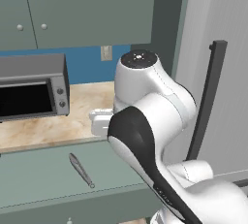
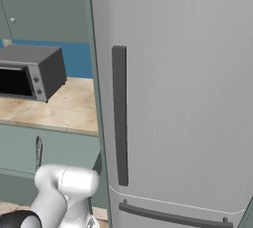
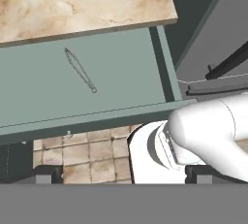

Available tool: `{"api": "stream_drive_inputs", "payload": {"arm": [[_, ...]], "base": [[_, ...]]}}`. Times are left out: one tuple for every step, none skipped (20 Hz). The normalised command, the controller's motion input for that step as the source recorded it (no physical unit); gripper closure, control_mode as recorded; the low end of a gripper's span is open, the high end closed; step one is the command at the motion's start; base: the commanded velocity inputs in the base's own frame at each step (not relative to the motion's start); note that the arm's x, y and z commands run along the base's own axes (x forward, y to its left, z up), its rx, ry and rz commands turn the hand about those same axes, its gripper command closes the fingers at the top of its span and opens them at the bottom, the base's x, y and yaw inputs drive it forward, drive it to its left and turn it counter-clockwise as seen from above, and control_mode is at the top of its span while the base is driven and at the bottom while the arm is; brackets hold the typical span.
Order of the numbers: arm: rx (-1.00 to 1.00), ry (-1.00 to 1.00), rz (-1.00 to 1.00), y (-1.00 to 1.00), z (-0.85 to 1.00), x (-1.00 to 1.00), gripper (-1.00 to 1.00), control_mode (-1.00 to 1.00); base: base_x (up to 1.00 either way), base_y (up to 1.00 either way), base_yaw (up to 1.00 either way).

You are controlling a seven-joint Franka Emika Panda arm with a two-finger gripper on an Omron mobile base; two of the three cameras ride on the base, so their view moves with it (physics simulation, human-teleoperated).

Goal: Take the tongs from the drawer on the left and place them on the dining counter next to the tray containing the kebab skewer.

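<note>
Inside open drawer [image 3: 121, 77]: tongs [image 3: 80, 70] lying flat, alone, slanted. Gripper [image 3: 123, 174] jaws wide apart, holding nothing.

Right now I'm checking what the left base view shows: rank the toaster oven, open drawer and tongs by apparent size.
1. The drawer, widest across the picture.
2. The toaster oven, cut by the left edge, so its full size is unsure.
3. The tongs, clearly smallest, lying inside the drawer.
</note>
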Motion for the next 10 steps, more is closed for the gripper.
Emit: {"api": "stream_drive_inputs", "payload": {"arm": [[0.00, 0.05, 0.00, 0.00, -0.04, 0.05, -1.00, -1.00], [-0.01, 0.04, 0.00, 0.00, -0.06, 0.00, -1.00, -1.00], [-0.01, 0.04, 0.00, 0.00, -0.20, 0.19, -1.00, -1.00], [-0.02, 0.07, 0.00, 0.00, -0.25, 0.23, -1.00, -1.00], [0.00, 0.08, 0.00, 0.00, -0.24, 0.04, -1.00, -1.00], [0.00, 0.04, 0.00, 0.00, -0.13, 0.00, -1.00, -1.00], [0.00, 0.00, 0.00, 0.00, -0.15, 0.00, -1.00, -1.00], [0.00, 0.00, 0.00, 0.00, -0.18, 0.00, -1.00, -1.00], [0.00, 0.00, 0.00, -0.10, -0.26, 0.16, -1.00, -1.00], [0.00, -0.04, 0.00, -0.15, -0.22, 0.24, -1.00, -1.00]], "base": [[0.00, 0.00, 0.00], [0.00, 0.00, 0.00], [0.00, 0.00, 0.00], [0.00, 0.00, 0.00], [0.00, 0.00, 0.00], [0.00, 0.00, 0.00], [0.00, 0.00, 0.00], [0.00, 0.00, 0.00], [0.00, 0.00, 0.00], [0.00, 0.00, 0.00]]}}
